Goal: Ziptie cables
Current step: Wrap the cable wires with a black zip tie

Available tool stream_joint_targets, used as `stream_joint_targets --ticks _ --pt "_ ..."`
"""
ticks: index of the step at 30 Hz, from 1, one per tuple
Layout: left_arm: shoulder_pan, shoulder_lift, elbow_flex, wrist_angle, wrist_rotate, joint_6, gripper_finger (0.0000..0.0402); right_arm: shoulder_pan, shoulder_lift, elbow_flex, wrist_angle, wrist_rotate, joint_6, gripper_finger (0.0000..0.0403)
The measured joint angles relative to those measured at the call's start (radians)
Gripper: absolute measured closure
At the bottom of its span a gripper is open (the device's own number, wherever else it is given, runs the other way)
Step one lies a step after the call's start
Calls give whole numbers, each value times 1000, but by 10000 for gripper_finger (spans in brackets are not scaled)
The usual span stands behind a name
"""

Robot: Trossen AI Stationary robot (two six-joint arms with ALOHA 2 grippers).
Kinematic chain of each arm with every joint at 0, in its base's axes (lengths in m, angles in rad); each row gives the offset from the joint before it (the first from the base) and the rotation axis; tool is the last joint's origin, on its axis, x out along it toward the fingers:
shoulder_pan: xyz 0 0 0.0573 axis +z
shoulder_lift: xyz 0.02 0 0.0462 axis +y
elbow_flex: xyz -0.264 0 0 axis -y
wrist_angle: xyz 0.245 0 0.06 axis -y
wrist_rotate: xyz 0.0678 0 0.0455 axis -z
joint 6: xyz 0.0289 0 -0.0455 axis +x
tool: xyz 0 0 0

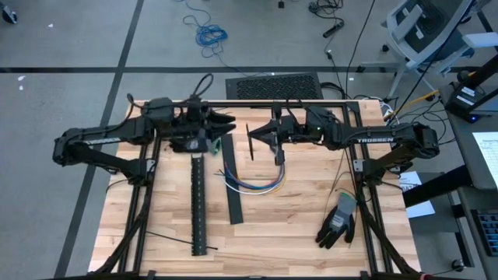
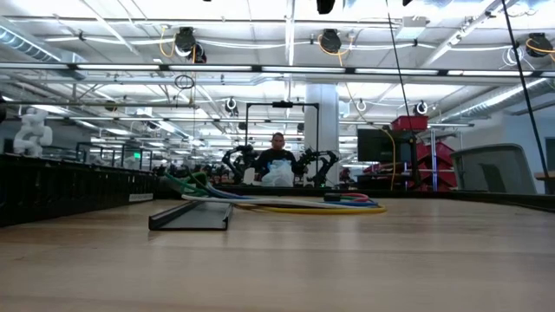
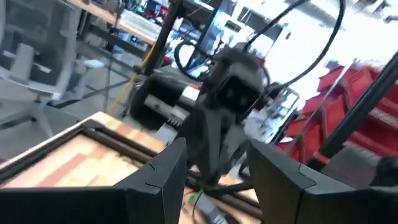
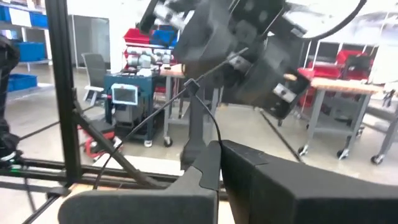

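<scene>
The cables (image 1: 253,183) lie in a loose curve on the wooden table, blue, white and yellow; the low view shows the cables (image 2: 295,204) flat on the table top. Both grippers hover over the table's far part, facing each other, beyond the cables. My left gripper (image 1: 229,123) (image 3: 214,158) is open and holds nothing. My right gripper (image 1: 253,140) (image 4: 219,146) is shut on a thin black zip tie (image 1: 250,144). Neither gripper shows in the low view. My right gripper pinches the thin black zip tie (image 4: 215,134) between its two shut fingers, which point level toward the table's left. The tie is lifted clear of the table. It bends up from the fingertips to a small head (image 4: 191,84), and thin strands run on from there.
A long black perforated strip (image 1: 197,204) and a flat black channel (image 1: 232,187) (image 2: 191,217) lie left of the cables. A loose zip tie (image 1: 167,239) lies near the near-left corner. A dark glove (image 1: 338,222) lies at the near right. A person (image 2: 277,160) sits beyond the table.
</scene>
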Motion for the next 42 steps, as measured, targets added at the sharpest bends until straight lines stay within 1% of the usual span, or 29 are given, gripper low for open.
stream_joint_targets --ticks 7,11,15,21,34,36,38,40,42 --pt "-7 96 0 128 95 -110 237 0 0 0 0 0 22 403" --pt "-10 124 0 179 100 -115 237 -1 0 0 -15 0 21 403" --pt "-9 124 0 222 96 -115 237 0 0 0 -23 0 18 403" --pt "-9 124 0 237 98 -164 237 -17 0 0 -26 7 15 403" --pt "-9 124 0 229 102 -165 240 -35 0 0 -25 7 16 403" --pt "-9 124 0 228 96 -140 249 -35 0 0 -24 7 18 403" --pt "-9 124 0 228 93 -126 267 -35 0 0 -22 7 18 403" --pt "-9 124 0 228 92 -106 298 -35 0 0 -18 6 18 403" --pt "-9 124 0 226 92 -83 341 -35 0 0 -14 6 18 403"
